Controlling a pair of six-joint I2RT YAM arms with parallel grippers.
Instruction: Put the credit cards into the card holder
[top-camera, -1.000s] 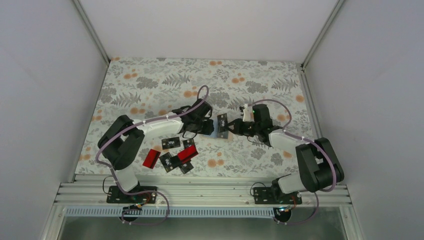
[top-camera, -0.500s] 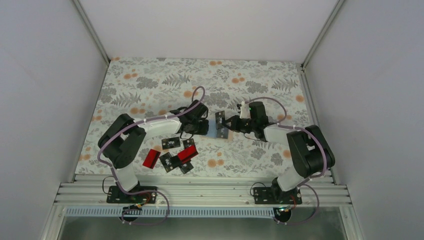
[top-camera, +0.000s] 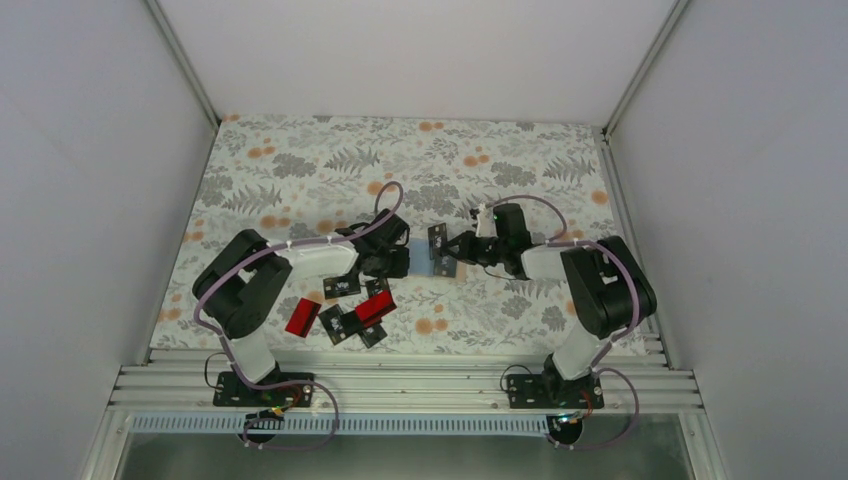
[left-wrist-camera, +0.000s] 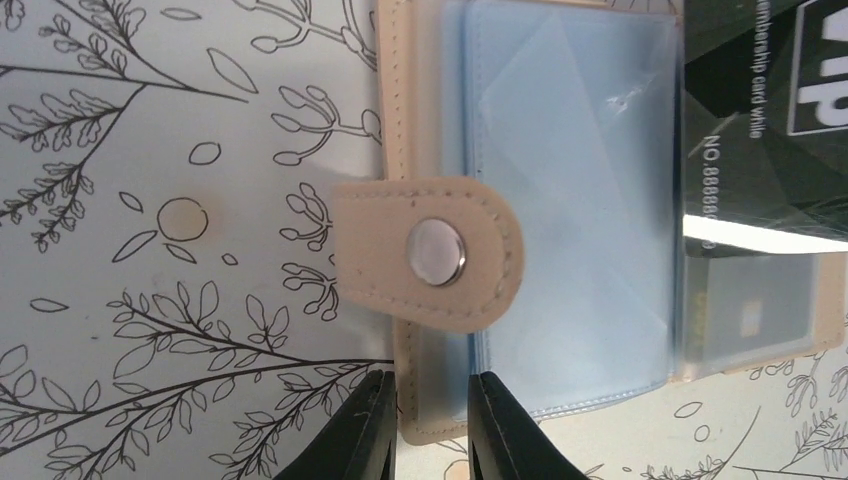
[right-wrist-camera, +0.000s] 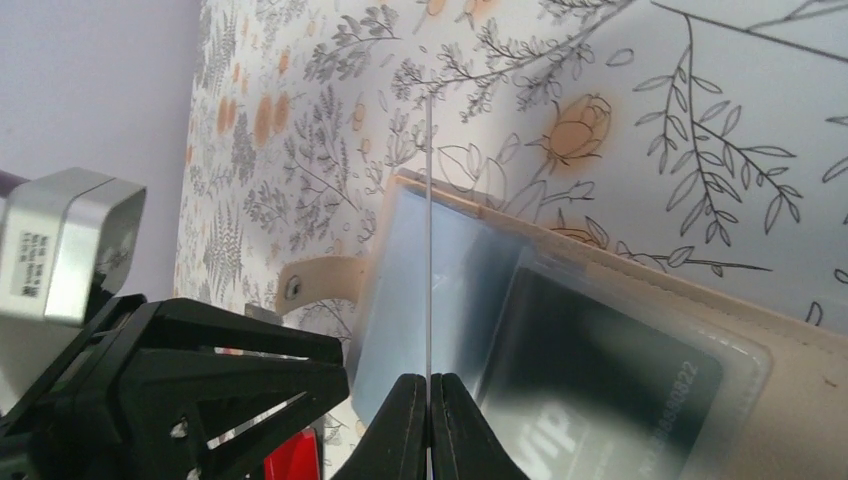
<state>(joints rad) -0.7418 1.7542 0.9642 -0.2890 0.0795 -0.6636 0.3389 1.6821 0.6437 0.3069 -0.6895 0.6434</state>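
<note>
While fingers (right-wrist-camera: 405, 430) grip it, card (top-camera: 438, 245) points toward holder (left-wrist-camera: 570, 200).

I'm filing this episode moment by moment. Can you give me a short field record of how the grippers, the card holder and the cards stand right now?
left gripper: jaws astride the card holder's tan edge; unclear whether they pinch it
right gripper: shut on the held card, edge-on over the holder's blue pockets
card holder: open on the table, snap tab lying across its edge
stowed: one black card behind clear plastic
loose: black cards and two red cards near the left arm
</note>
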